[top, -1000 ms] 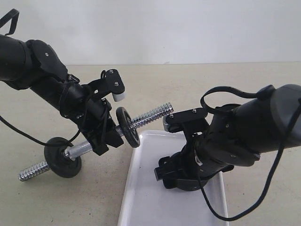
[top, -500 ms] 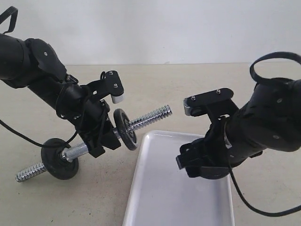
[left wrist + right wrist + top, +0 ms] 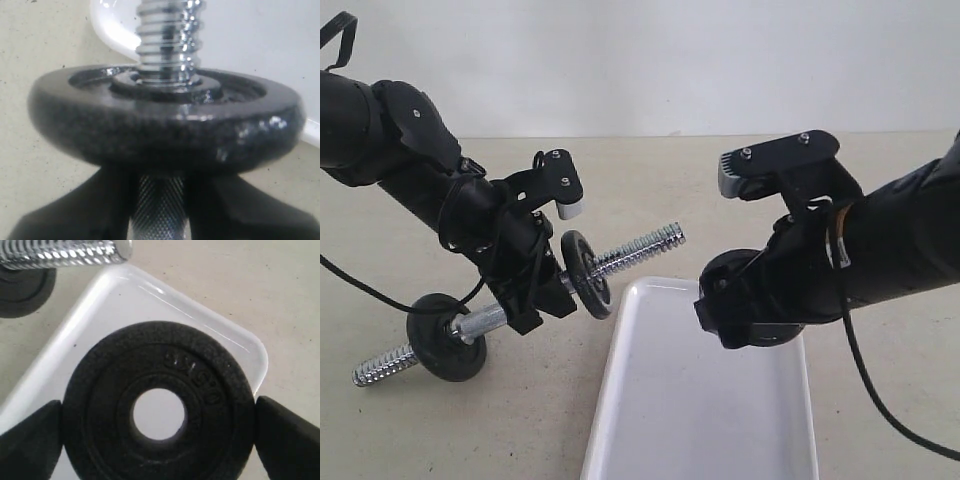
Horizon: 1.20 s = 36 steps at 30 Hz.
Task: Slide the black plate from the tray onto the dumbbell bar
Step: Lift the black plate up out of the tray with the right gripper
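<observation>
My left gripper point(image 3: 535, 298) is shut on the knurled middle of the dumbbell bar point(image 3: 635, 248) and holds it slanted above the table. A black disc point(image 3: 586, 273) sits on the bar beside the jaws, and a second disc point(image 3: 445, 337) sits near the lower end. In the left wrist view the near disc point(image 3: 165, 120) rests against the left gripper point(image 3: 160, 212), with the bar's thread point(image 3: 165, 35) beyond. My right gripper point(image 3: 745, 300) is shut on the black plate point(image 3: 733, 272) by its rim, above the white tray point(image 3: 700, 420). The plate point(image 3: 160, 405) faces the right wrist camera between the right gripper's point(image 3: 158, 440) fingers.
The bar's free threaded end point(image 3: 65, 252) points toward the held plate, a short gap away. The tray point(image 3: 100, 305) lies on a beige table point(image 3: 650, 170). A white wall stands behind. Black cables hang from both arms.
My right arm has risen and drawn back to the right, carrying the black plate up off the tray. The left arm and bar shifted slightly, then stayed put.
</observation>
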Tool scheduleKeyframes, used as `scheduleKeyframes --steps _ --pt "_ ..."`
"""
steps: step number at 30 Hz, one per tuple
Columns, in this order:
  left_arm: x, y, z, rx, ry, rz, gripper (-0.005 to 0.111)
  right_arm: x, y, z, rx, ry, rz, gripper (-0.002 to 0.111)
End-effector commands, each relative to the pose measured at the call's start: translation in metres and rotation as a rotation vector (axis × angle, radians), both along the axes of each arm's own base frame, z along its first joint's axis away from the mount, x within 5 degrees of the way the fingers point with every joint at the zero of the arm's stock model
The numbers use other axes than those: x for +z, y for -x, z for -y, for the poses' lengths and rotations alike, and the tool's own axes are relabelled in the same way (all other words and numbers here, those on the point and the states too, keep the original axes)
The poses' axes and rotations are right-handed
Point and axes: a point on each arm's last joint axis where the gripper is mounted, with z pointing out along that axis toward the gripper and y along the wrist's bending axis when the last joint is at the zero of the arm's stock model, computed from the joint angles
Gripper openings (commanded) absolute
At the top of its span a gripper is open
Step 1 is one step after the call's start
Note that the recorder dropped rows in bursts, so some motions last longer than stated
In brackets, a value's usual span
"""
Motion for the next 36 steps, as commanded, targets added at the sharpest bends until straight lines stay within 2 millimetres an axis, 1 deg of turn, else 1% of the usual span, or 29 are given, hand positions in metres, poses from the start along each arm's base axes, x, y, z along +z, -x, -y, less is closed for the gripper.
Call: scheduleKeyframes --steps 1,6,12,16,19,22,27,29,31,33,36 --pt "0.025 -0.001 0.004 0.033 0.066 0.049 0.004 0.030 0.003 -0.002 0.044 -0.114 0.087 0.000" --pt "0.025 -0.001 0.004 0.037 0.067 0.047 0.004 0.061 0.002 -0.003 0.051 -0.178 0.175 0.000" --pt "0.025 -0.001 0.005 0.037 0.068 0.047 0.004 0.105 -0.008 -0.012 0.058 -0.278 0.292 0.000" --pt "0.025 -0.001 0.005 0.043 0.070 0.043 0.004 0.138 -0.012 -0.019 0.032 -0.430 0.359 0.000" --pt "0.025 -0.001 0.005 0.043 0.070 0.043 0.004 0.156 -0.014 -0.022 0.002 -0.562 0.400 0.000" --pt "0.025 -0.001 0.005 0.048 0.071 0.041 0.004 0.163 -0.015 -0.024 -0.036 -0.668 0.414 0.000" --pt "0.025 -0.001 0.005 0.048 0.071 0.041 0.004 0.163 -0.015 -0.024 -0.048 -0.687 0.402 0.000" --pt "0.025 0.000 0.005 0.046 0.071 0.038 0.004 0.159 -0.016 -0.025 -0.049 -0.676 0.382 0.000" --pt "0.025 0.000 0.005 0.043 0.071 0.032 0.004 0.154 -0.021 -0.023 -0.066 -0.652 0.361 0.000" --pt "0.025 0.001 0.005 0.040 0.071 0.026 0.004 0.146 -0.030 -0.017 -0.105 -0.617 0.326 0.000" --pt "0.025 0.001 0.005 0.040 0.071 0.026 0.004 0.132 -0.045 -0.001 -0.186 -0.562 0.255 0.000"
